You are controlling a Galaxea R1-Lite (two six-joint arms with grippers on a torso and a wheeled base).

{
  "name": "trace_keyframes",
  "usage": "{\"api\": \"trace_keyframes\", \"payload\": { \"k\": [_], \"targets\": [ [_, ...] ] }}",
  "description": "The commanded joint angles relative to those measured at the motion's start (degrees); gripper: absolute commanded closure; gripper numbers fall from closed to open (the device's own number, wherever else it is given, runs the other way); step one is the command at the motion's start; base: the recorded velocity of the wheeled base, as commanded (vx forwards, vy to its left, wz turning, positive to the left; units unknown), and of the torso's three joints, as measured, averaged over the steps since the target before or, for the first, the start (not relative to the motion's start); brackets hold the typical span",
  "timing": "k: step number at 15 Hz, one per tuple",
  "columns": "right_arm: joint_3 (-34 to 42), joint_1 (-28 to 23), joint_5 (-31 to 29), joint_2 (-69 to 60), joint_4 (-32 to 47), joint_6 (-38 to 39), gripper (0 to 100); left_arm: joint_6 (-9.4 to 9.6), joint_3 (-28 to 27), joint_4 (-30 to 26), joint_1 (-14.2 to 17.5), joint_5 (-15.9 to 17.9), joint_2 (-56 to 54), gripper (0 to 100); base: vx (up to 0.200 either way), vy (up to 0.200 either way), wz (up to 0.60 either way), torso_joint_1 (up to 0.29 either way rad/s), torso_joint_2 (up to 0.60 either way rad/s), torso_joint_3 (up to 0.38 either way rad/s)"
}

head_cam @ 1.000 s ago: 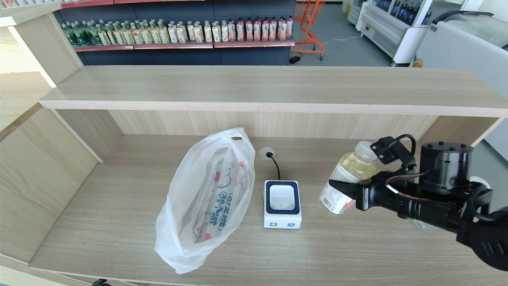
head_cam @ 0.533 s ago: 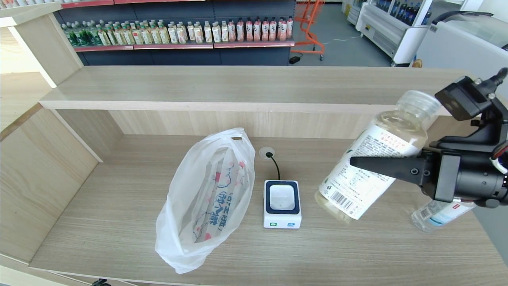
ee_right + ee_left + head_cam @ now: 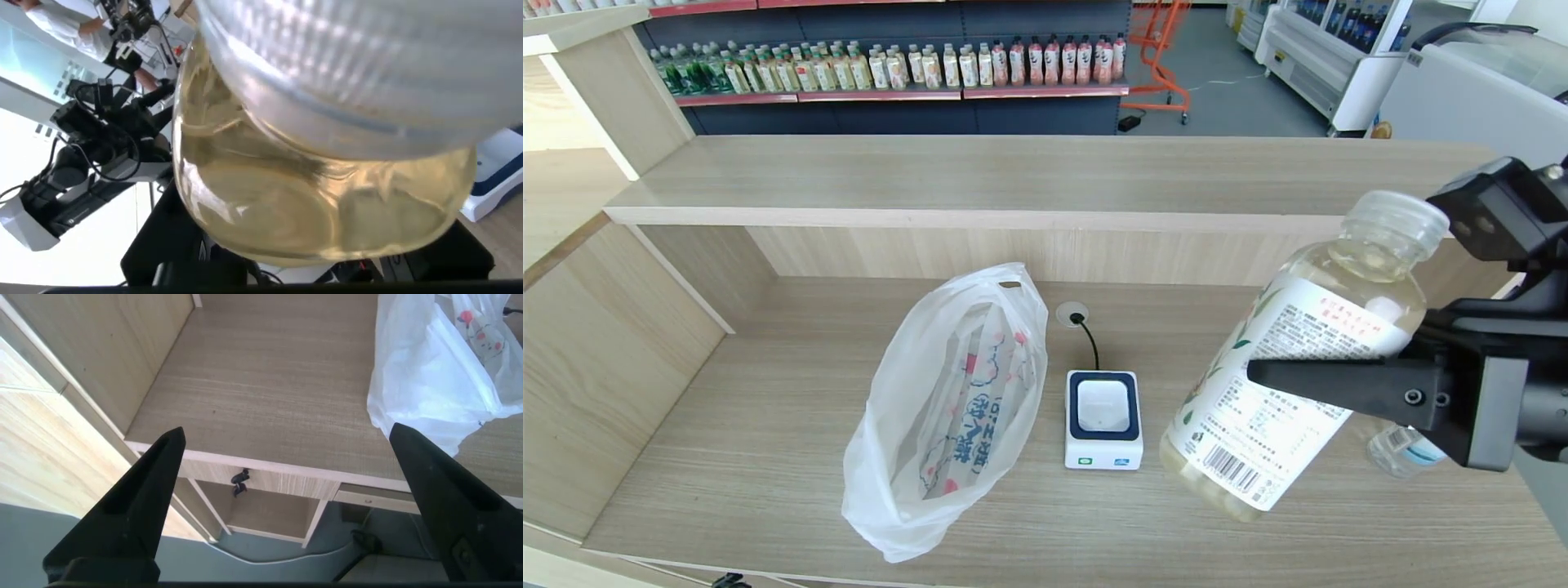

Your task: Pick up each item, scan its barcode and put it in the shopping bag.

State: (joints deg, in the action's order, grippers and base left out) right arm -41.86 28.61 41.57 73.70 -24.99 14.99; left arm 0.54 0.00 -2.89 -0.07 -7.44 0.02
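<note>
Head view, and the right end effector (image 3: pixel 1274 371) is clamped across the white label of a clear plastic bottle of pale yellow drink (image 3: pixel 1298 367), held in the air at the right of the frame. The bottle tilts, cap to the upper right and base to the lower centre. That looks deliberate, since it puts the barcode (image 3: pixel 1232 469) by the base at the end nearest the white box scanner with the dark blue window (image 3: pixel 1103 418). The code faces up towards this camera, so I'd say it wants turning down over the window.

The translucent white plastic shopping bag (image 3: pixel 947 408) lies mouth-open left of the scanner on the pale wood bench (image 3: pixel 768 457), ready to be filled. A small clear bottle with a blue and white label (image 3: pixel 1401 449) waits at the right edge.

In the left wrist view, the left end effector (image 3: pixel 286 433) is spread wide and empty over the bench's front edge, well clear of the action.
</note>
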Motion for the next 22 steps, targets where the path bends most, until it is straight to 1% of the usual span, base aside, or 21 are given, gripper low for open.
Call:
{"api": "trace_keyframes", "payload": {
  "k": [1,15,17,19,20,21,22],
  "targets": [
    [-0.1,1.3,0.0,-0.2,-0.1,0.3,100,-0.01,0.0,0.0,0.0,0.0,0.0,0,0.0,0.0,0.0,0.0,0.0,0.0],
    [-0.1,1.6,0.0,-0.2,-0.2,0.9,100,-0.01,0.0,0.0,0.0,0.0,0.0,0,0.0,0.0,0.0,0.0,0.0,0.0],
    [-0.1,1.6,-0.3,0.0,-0.6,-0.2,100,-0.01,0.0,0.0,0.0,0.0,0.1,0,0.0,0.0,0.0,0.0,0.0,0.0],
    [0.7,0.8,-0.8,-0.1,-0.7,-7.1,100,-0.01,0.0,0.0,0.0,0.0,0.1,0,0.0,0.0,0.0,0.0,0.0,0.0],
    [3.0,-4.4,-1.1,-0.6,-0.7,-19.3,100,-0.01,0.0,0.0,0.0,0.0,0.0,0,0.0,0.0,0.0,0.0,0.0,0.0],
    [3.2,-7.3,-1.3,-0.3,-0.7,-28.1,100,-0.01,0.0,0.0,0.0,0.0,0.0,0,0.0,0.0,0.0,0.0,0.0,0.0],
    [2.9,-11.8,-2.6,0.0,-0.5,-34.9,100,-0.01,0.0,0.0,0.0,0.0,0.1,0,0.0,0.0,0.0,0.0,0.0,0.0]
  ]
}}
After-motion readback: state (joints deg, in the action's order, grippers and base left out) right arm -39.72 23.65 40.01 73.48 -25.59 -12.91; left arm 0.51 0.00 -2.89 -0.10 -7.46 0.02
